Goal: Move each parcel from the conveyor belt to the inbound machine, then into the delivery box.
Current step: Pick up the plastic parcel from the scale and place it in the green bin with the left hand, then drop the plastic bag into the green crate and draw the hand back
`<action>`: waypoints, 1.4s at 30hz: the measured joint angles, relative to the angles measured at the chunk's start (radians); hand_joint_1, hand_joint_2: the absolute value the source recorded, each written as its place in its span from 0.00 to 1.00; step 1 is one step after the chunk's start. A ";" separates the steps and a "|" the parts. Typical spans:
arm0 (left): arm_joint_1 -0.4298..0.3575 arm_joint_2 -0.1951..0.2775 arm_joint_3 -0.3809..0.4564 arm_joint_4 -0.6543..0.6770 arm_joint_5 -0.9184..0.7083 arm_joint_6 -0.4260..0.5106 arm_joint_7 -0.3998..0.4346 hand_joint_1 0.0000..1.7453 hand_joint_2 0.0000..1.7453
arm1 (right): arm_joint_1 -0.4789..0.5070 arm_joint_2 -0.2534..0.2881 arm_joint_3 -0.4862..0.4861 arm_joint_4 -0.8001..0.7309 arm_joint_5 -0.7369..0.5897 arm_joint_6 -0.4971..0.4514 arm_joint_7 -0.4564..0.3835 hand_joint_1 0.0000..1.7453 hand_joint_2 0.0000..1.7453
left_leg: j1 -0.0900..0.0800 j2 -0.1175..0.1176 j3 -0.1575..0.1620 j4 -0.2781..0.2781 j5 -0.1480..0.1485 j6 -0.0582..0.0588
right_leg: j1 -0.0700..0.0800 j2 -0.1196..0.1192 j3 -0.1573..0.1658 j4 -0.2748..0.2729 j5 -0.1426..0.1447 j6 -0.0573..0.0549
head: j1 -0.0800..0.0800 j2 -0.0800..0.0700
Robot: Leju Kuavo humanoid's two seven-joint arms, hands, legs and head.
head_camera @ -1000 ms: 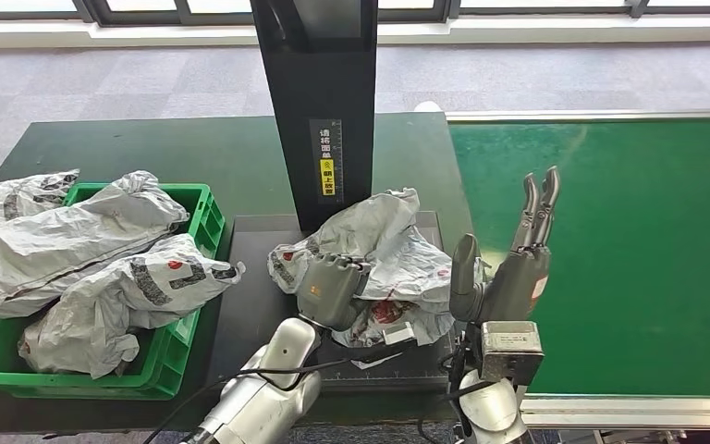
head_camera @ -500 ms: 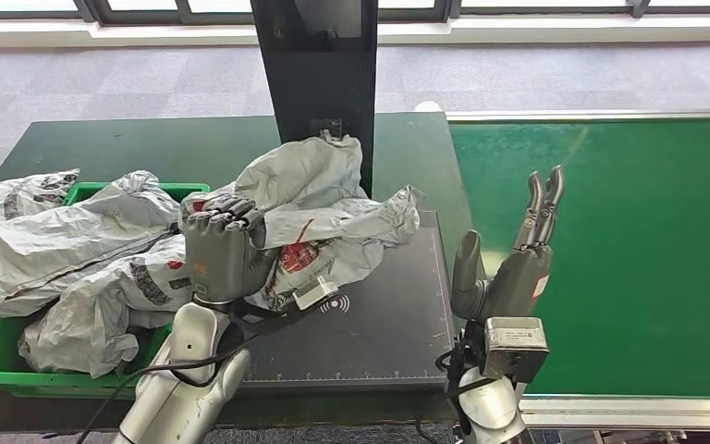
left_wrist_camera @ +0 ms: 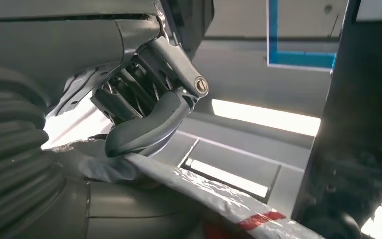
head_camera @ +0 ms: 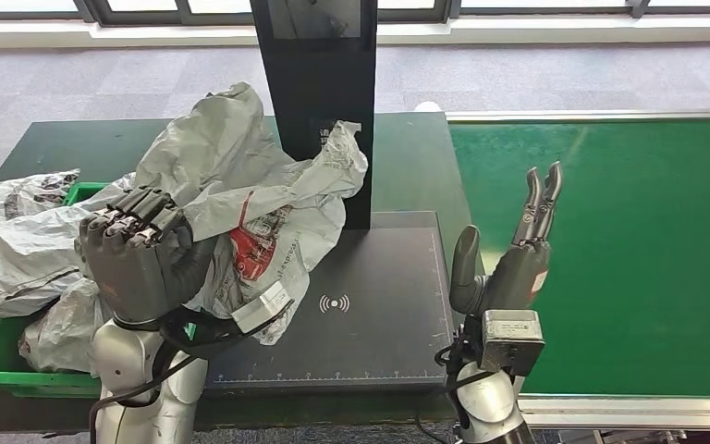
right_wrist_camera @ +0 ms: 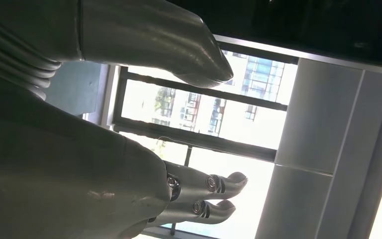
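Observation:
My left hand [head_camera: 140, 264] grips a crumpled grey plastic parcel [head_camera: 250, 190] with red print, lifted above the left edge of the black inbound machine platform [head_camera: 370, 314]. The parcel hangs mostly over the left part of the platform, partly in front of the machine's black column [head_camera: 319, 83]. In the left wrist view my left hand [left_wrist_camera: 144, 114] has its fingers curled over the grey parcel film [left_wrist_camera: 194, 186]. My right hand [head_camera: 510, 264] stands upright and open between the platform and the green conveyor belt [head_camera: 629, 250], holding nothing. My right hand [right_wrist_camera: 129, 149] shows its fingers spread apart.
Several grey parcels [head_camera: 28, 245] fill the green delivery box at the left. A dark green table [head_camera: 83, 148] carries the box and the machine. The conveyor belt carries no parcel in view.
My left hand has lifted the grey parcel off the inbound machine platform and carried it up and to the left, toward the delivery box. The right hand has stayed in place.

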 joint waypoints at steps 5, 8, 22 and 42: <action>0.022 -0.012 0.089 -0.097 0.083 0.000 -0.117 1.00 1.00 | -0.010 0.000 0.000 0.006 -0.002 0.000 0.000 0.00 0.00 | 0.000 0.000 0.000 0.000 0.000 0.000 | 0.001 0.000 0.000 0.000 0.000 0.000 | 0.000 0.000; 0.025 -0.013 0.161 -0.136 0.148 0.000 -0.158 1.00 1.00 | -0.015 0.000 0.000 0.010 -0.003 0.000 0.000 0.00 0.00 | 0.000 0.000 0.000 0.000 0.000 0.000 | 0.001 0.000 0.000 0.000 0.000 -0.001 | 0.000 0.000; -0.187 -0.055 0.767 0.102 0.315 -0.001 -0.452 1.00 1.00 | 0.006 0.001 0.000 0.013 0.033 -0.001 0.000 0.00 0.00 | 0.001 0.000 0.001 0.000 0.001 -0.002 | 0.001 0.001 0.000 0.000 0.000 -0.002 | 0.000 0.000; -0.275 -0.080 0.838 0.327 0.004 -0.002 -0.106 0.00 0.25 | 0.056 0.007 0.000 -0.024 0.085 0.031 0.000 0.00 0.00 | 0.000 0.000 0.001 0.000 0.001 -0.002 | 0.001 0.000 -0.001 0.000 0.000 -0.002 | 0.000 0.000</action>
